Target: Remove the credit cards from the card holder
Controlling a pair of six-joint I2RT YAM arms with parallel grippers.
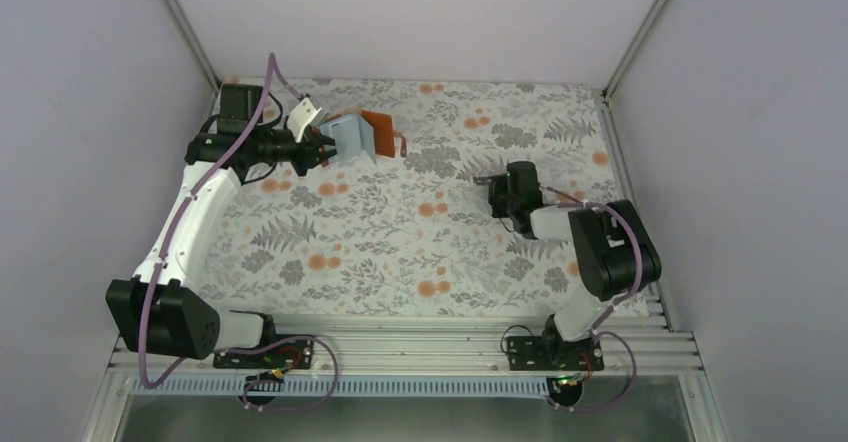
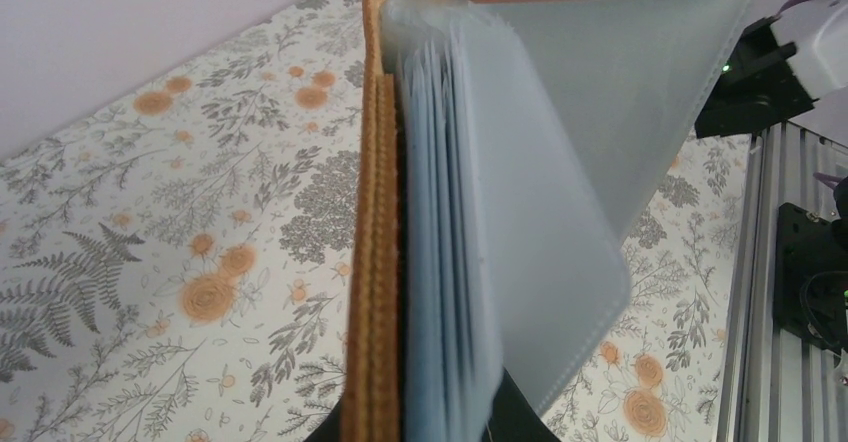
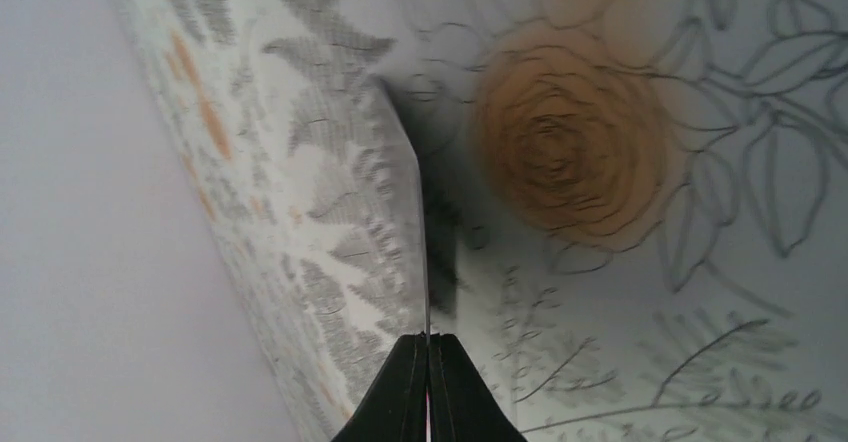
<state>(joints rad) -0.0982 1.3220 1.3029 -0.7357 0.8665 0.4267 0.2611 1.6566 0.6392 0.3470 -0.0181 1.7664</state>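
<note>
The left claw [image 1: 320,150] is closed on the bottom edge of the card holder [image 1: 350,134] and holds it up off the desk [image 1: 400,252], near the far left corner. The holder hangs open, its rust-brown cover swung toward the right with the closing tab [image 1: 401,143] dangling. From the left wrist, the clear sleeves [image 2: 560,162] fan out and look pale and empty, though the inner ones overlap too tightly to be sure.

The right claw [image 3: 428,340] sits low over the desk, right of the middle, its jaws pressed together on a thin card [image 3: 420,232] seen edge-on; its colour cannot be told.

By my reading the task is under way. One card seems to be out and ready to be set down. None of the credit cards lies on the desk in the overhead view, so at least this putting-down is left, and possibly more pulls from the holder.
</note>
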